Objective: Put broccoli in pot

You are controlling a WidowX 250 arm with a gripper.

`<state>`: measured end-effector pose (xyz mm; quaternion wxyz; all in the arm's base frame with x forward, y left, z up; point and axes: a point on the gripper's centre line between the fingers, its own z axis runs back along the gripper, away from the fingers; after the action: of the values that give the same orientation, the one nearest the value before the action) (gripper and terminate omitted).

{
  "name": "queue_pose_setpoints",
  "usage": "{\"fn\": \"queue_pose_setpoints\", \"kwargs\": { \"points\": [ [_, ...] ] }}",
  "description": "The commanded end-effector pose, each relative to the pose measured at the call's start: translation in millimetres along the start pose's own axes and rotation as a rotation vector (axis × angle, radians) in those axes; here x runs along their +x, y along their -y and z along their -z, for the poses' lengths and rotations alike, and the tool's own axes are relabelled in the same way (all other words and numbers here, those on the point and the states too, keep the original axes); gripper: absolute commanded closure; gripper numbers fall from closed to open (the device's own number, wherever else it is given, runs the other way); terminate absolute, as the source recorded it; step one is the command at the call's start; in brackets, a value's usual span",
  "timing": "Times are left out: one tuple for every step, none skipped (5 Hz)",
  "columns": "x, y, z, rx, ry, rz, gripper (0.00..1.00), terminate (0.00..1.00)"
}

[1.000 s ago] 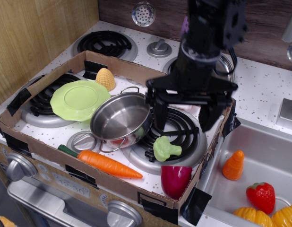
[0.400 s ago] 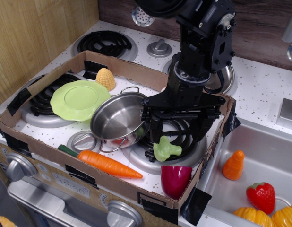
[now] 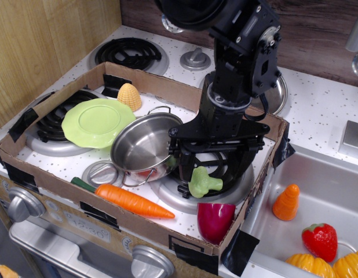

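Gripper [image 3: 211, 169] is positioned low over the front-right burner [image 3: 225, 191], jaws spread wide and straddling the broccoli [image 3: 202, 180]; nothing is held, and no contact between fingers and floret can be confirmed from this angle. Broccoli is seen lying on the burner coil, stem pointing right, just right of the pot [image 3: 145, 146] and near the purple cup [image 3: 215, 220]. Pot is seen tilted toward the camera with its rim propped, resting on the stovetop beside the front-right burner; its interior appears empty. Step in hand is judged to be the grasp approach: descent is almost done, closure not yet made. Next move calls for the jaws to be centred on the floret's lumpy head and closed, since the left finger sits very close to the pot wall and could nudge it. After that a lift high enough to clear the pot rim is needed, then a short shift left and a release over the opening. Carrot [image 3: 132, 200] and plate [image 3: 97, 121] are well clear of that path.
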<state>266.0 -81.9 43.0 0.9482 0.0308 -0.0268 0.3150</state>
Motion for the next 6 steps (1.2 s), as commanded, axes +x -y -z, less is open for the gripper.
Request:
{"fn": "queue_pose_setpoints", "kwargs": {
  "points": [
    [17.0, -2.9, 9.4, -0.039, -0.023, 0.007, 0.00, 0.00],
    [23.1, 0.8, 15.0, -0.050, -0.035, 0.040, 0.00, 0.00],
    [27.9, 9.2, 21.4, -0.067, -0.031, 0.061, 0.00, 0.00],
    [26.3, 12.4, 25.4, -0.076, -0.047, 0.065, 0.00, 0.00],
    [20.6, 14.4, 18.7, -0.065, -0.029, 0.043, 1.00, 0.00],
    [18.9, 13.7, 10.8, -0.051, -0.022, 0.056, 1.00, 0.00]
  ]
}}
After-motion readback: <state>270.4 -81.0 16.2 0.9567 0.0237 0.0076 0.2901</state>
